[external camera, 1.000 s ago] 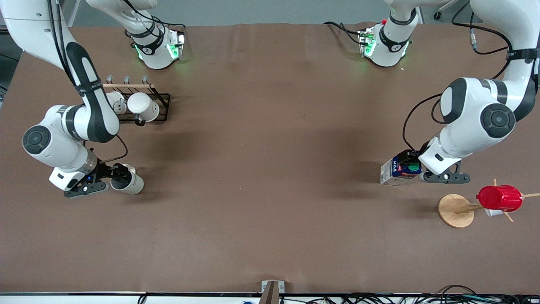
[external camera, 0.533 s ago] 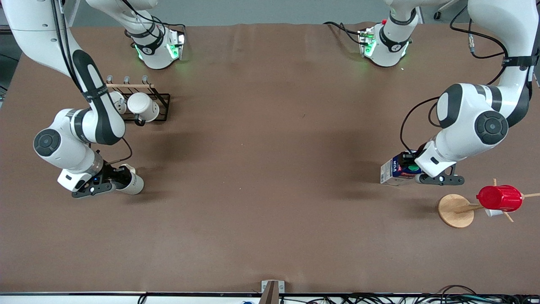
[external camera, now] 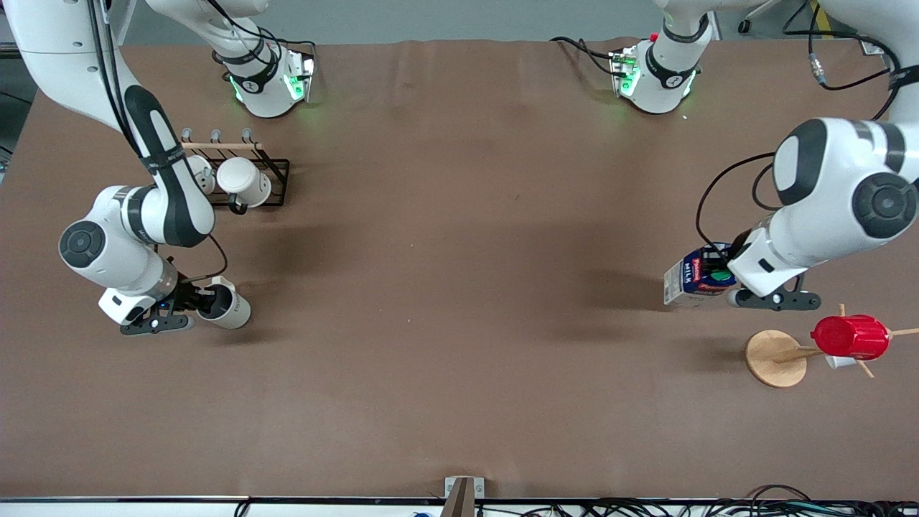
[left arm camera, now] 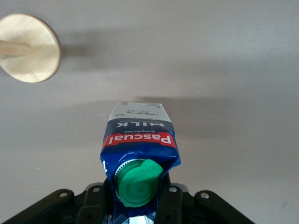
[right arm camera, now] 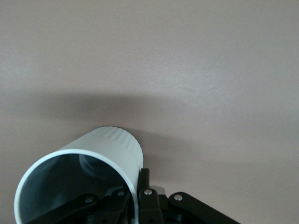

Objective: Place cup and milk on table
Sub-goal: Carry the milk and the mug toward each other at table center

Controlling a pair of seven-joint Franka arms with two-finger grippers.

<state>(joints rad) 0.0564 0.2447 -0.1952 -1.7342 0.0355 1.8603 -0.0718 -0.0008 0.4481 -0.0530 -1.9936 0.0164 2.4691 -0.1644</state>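
Front view first. The right gripper (external camera: pixel 203 301) is clamped on the rim of the cream-white mug with a grey inside (external camera: pixel 226 307), at the right arm's end of the plain matte brown tabletop (external camera: pixel 459 287). The mug's mouth tips toward the gripper; whether its base touches the tabletop, I can't tell. Farther from the front camera sits a black wire rack with a wooden rail (external camera: pixel 248 169) carrying two glossy white mugs (external camera: pixel 243 182). At the left arm's end, the left gripper (external camera: pixel 720 275) grips the top of the small dark blue and white gable-top milk carton (external camera: pixel 693 280). The carton leans, its shadow lying on the tabletop just beside it. Nearer the camera, a wooden peg stand with a round base (external camera: pixel 775 358) holds a red ribbed cup (external camera: pixel 851 337) on its side.

Left wrist view now. The carton (left arm camera: pixel 139 147) shows its round green cap (left arm camera: pixel 137 183), a red band and white "MILK" lettering. The black fingers (left arm camera: pixel 169 198) press the gable from both sides, closed tight on it. The stand's round wooden base (left arm camera: pixel 32 55) lies well apart.

Right wrist view. The mug (right arm camera: pixel 93 172) fills the lower left of the frame, grey inside open to the camera. One finger (right arm camera: pixel 144 196) presses the outside of the wall, pinching it. Bare brown tabletop (right arm camera: pixel 187 60) lies all around.
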